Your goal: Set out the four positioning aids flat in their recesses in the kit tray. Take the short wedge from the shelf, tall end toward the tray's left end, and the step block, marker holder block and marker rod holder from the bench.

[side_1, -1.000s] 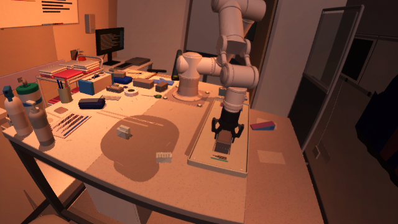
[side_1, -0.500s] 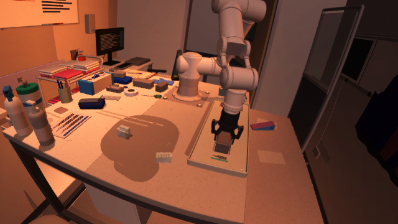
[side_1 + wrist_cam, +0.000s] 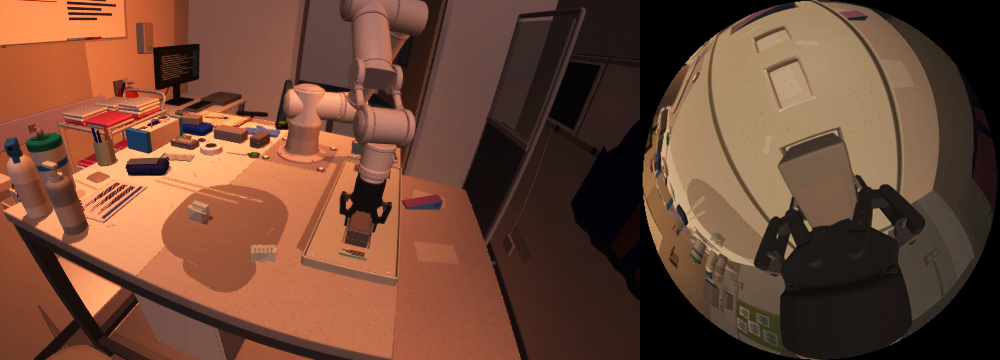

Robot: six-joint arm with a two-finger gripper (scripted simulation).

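Note:
A grey-brown block with a sloping top face, apparently the short wedge [image 3: 361, 227] [image 3: 816, 180], sits low in the near recess of the kit tray [image 3: 356, 225] [image 3: 803, 106]. I grip it with my gripper [image 3: 365, 216] [image 3: 827, 212], fingers closed on its sides. Two empty recesses [image 3: 788, 82] lie further along the tray. A pale stepped block [image 3: 199, 211] stands on the bench left of the tray. A small ribbed block [image 3: 263, 252] lies nearer the front edge. I cannot tell which aids these two are.
The tray's raised rim [image 3: 350, 265] surrounds my gripper. A red and blue wedge [image 3: 424, 202] lies on the bench right of the tray. The arm's base [image 3: 303, 142] stands behind it. Bottles [image 3: 45, 187], a pen cup [image 3: 104, 150] and boxes crowd the left.

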